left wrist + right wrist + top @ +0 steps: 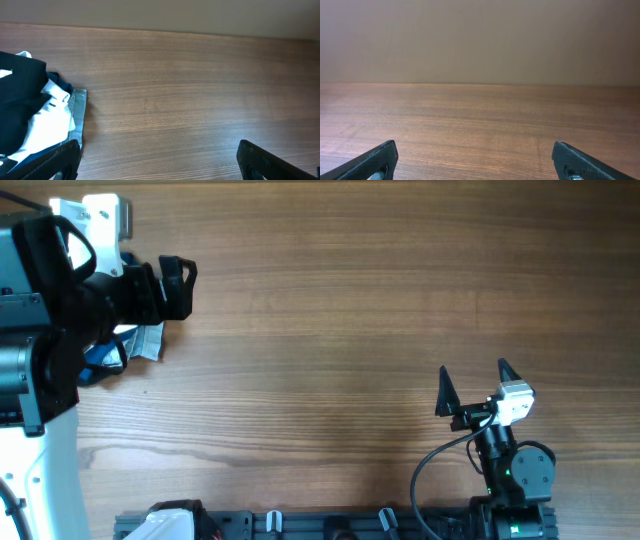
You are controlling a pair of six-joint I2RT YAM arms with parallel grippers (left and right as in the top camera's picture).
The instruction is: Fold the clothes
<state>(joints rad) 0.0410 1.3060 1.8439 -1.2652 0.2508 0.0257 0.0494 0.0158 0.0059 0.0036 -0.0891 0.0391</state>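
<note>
Black T-shirt [17,95]: bunched in a dark mound at the far left of the table [350,300], lying over a white garment [50,117], with a strip of pale blue fabric [78,112] just beside them; nothing is spread flat yet
Left gripper [159,150]: jaws wide apart and empty, hanging near the heap, which sits off to its left, with bare wood ahead of it
Right gripper [474,375]: jaws wide apart and empty, over the near right side of the table, well apart from the clothes
Step in hand: by my reckoning, getting the black shirt out of the heap and onto the open wood in the middle
How to do it well: swing the left jaws over the dark mound and pinch only the top black layer, high on a fold, so the white piece underneath stays put; lift slowly, then drag it towards the centre where the right arm can reach a second edge
Watch for: the white or blue cloth coming up with it
Can't tell: where the collar and sleeves lie in that mound
</note>
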